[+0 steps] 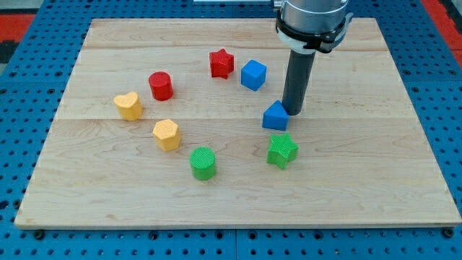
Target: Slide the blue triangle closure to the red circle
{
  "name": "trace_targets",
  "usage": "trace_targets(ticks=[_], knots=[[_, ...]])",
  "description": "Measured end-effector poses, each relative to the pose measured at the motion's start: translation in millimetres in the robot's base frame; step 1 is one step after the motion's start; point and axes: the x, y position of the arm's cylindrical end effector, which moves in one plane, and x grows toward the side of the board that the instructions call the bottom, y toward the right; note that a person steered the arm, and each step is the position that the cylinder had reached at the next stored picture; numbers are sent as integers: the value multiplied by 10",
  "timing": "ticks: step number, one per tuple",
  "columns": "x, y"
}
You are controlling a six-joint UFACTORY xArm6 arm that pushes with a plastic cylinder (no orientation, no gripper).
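Note:
The blue triangle [274,116] lies right of the board's middle. My tip [292,113] stands right against its right side, at the view's right of it. The red circle [160,85] stands far to the view's left, in the upper left part of the board, well apart from the triangle.
A red star [221,63] and a blue cube [253,74] sit above the triangle. A green star [282,151] lies just below it, a green circle [203,163] lower left. A yellow heart [128,105] and yellow hexagon [167,134] lie left. The wooden board [375,188] rests on a blue pegboard.

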Motion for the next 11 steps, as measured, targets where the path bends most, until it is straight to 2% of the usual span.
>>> trace_targets(ticks=[1, 2, 4, 5, 6, 8, 10, 11], knots=[[21, -28], [131, -301], [220, 21], [479, -380], [546, -715], [95, -1185], [-22, -1475], [-210, -1506]])
